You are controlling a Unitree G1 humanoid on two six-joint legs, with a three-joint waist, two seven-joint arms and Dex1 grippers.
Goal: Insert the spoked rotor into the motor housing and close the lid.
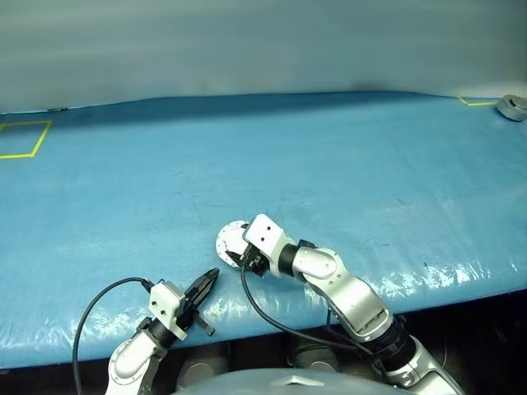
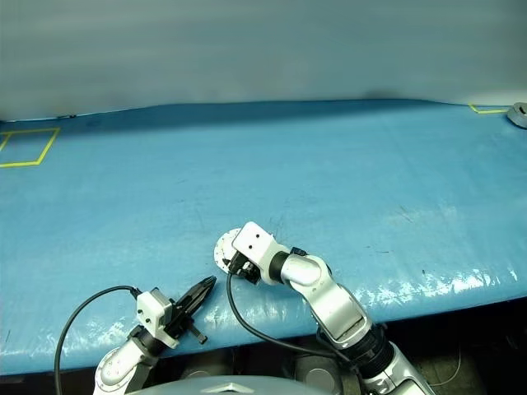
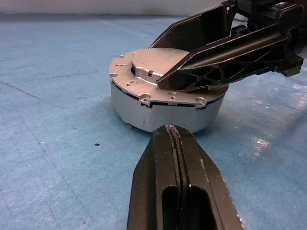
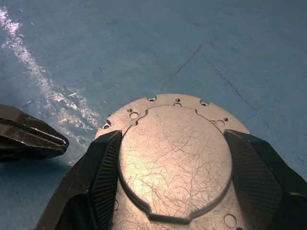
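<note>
While angled down, right pincer (image 1: 241,257) astride motor housing (image 3: 163,91) lid

The motor housing (image 3: 163,108) is a squat round body of silver metal, standing upright on the blue table cover (image 1: 346,164) near its front edge. Its side wall is plain and smooth, with a thin dark seam running just under the top. The lid (image 4: 175,160) lies flat on the housing (closed position): a scratched silver disc with a raised centre panel and small holes and notches spaced around its rim. The interior is hidden from sight.
</note>
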